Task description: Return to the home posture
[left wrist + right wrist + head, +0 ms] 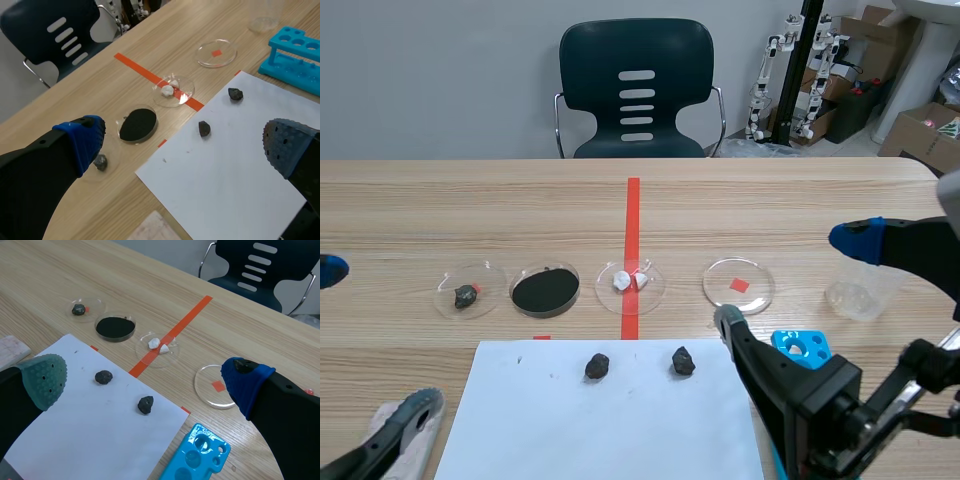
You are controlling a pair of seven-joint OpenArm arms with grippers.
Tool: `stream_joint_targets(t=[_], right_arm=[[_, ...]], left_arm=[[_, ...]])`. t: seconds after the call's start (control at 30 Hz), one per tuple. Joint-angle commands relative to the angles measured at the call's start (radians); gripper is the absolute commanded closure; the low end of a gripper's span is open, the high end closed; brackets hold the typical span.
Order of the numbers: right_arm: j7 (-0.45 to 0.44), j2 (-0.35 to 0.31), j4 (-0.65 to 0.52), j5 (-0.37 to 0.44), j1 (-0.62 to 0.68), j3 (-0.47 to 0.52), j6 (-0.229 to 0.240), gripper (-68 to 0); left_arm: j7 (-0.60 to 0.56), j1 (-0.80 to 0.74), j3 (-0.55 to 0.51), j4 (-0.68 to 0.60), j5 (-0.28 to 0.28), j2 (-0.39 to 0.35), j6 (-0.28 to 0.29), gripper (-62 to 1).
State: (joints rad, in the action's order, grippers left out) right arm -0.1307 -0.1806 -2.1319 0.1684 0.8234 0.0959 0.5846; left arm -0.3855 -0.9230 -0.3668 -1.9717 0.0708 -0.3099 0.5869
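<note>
The left gripper stands wide open with nothing between its pads. The right gripper is spread just as wide and is also empty. Both hang over the robot's side of the table, one to each side, touching nothing. I judge this to be at or close to the resting pose: empty, raised and clear of the work.

Below the gap between the left gripper's fingers lies a sheet of paper with a dark stone and a second stone on it. The same sheet and stones lie under the right gripper's gap. Just ahead of the left gripper's blue pad sits a dish of black powder. Further ahead are a dish with white bits and an empty dish, set in a row, probably as a laid-out set of samples.

A dish with a dark lump is half covered by that blue pad. The right arm covers part of the blue rack, and its blue pad overlaps the clear cup. A marbled slab beside the left gripper's grey pad is cut off. The arms' joints are out of view, so whether home is fully reached cannot be told.
</note>
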Motion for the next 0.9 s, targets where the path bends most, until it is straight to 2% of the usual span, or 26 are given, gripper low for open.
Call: stream_joint_targets(t=[0.0, 0.17, 0.3, 0.5, 0.6, 0.67, 0.77, 0.87], right_arm=[[-0.014, -0.01, -0.017, 0.014, -0.012, -0.002, -0.001, -65.4], [-0.013, -0.01, -0.017, 0.014, -0.011, -0.002, -0.001, -65.4], [-0.006, -0.011, -0.017, 0.014, -0.011, -0.002, -0.001, -65.4], [-0.006, -0.016, -0.017, 0.014, -0.009, -0.004, -0.001, -65.4], [-0.006, -0.022, -0.017, 0.011, -0.007, -0.004, -0.001, -65.4], [-0.006, -0.037, -0.017, 0.011, -0.003, -0.006, -0.001, -65.3], [-0.019, -0.064, -0.017, 0.019, 0.025, -0.005, -0.02, -65.3], [-0.076, -0.085, -0.017, 0.019, 0.056, -0.005, -0.02, -65.3]], left_arm=[[-0.005, 0.024, 0.02, -0.002, -0.014, -0.038, -0.001, -62.3], [0.061, 0.065, 0.072, 0.001, -0.026, -0.09, -0.001, -62.3], [0.095, 0.076, 0.098, 0.002, -0.037, -0.093, -0.001, -62.3], [0.12, 0.075, 0.098, 0.002, -0.162, -0.092, -0.006, -62.3], [0.181, 0.072, 0.098, 0.002, -0.228, -0.092, -0.063, -62.3], [0.217, 0.073, 0.098, 0.002, -0.263, -0.092, -0.079, -62.3], [0.22, 0.073, 0.098, 0.002, -0.296, -0.092, -0.08, -62.3], [0.219, 0.073, 0.098, 0.002, -0.296, -0.092, -0.08, -62.3]])
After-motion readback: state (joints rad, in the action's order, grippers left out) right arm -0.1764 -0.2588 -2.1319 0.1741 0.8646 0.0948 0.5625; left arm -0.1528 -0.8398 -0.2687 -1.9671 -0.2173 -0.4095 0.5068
